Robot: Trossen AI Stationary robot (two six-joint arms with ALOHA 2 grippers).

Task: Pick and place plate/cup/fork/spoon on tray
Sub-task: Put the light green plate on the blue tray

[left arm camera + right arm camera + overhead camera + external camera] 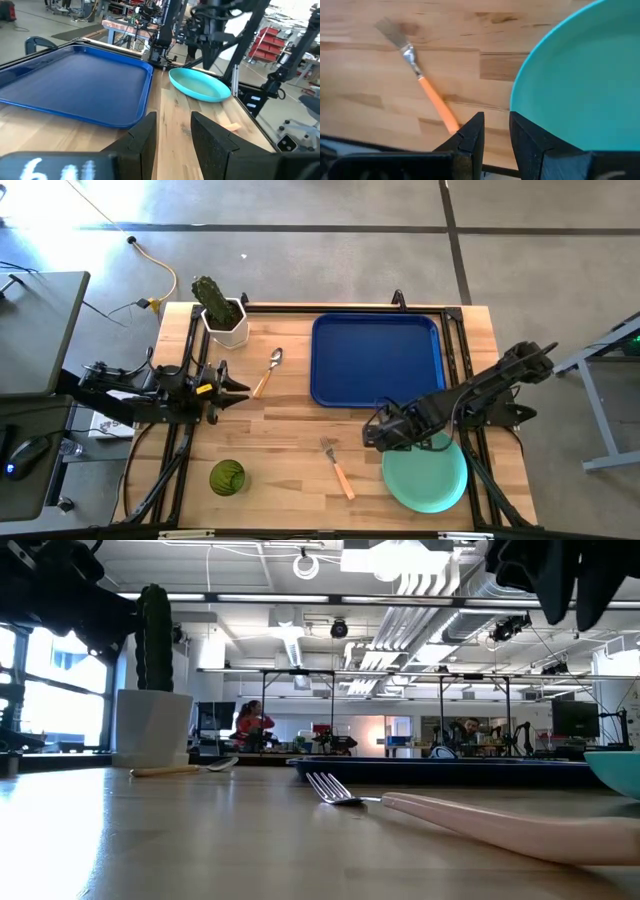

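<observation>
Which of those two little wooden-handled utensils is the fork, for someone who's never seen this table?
Start at the blue tray. The fork lies on the bare wood below it, just left of the mint-green plate. It has tines, while the spoon beside the potted cactus has an oval bowl.

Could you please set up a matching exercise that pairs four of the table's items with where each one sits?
Things:
1. spoon
2. fork
3. cup
4. plate

Places:
A. at the table's near right corner, under the right gripper
B. alone at the near left of the table
C. between the cactus pot and the empty tray
D. on bare wood just left of the plate

Pairs: 1-C, 2-D, 3-B, 4-A
</observation>
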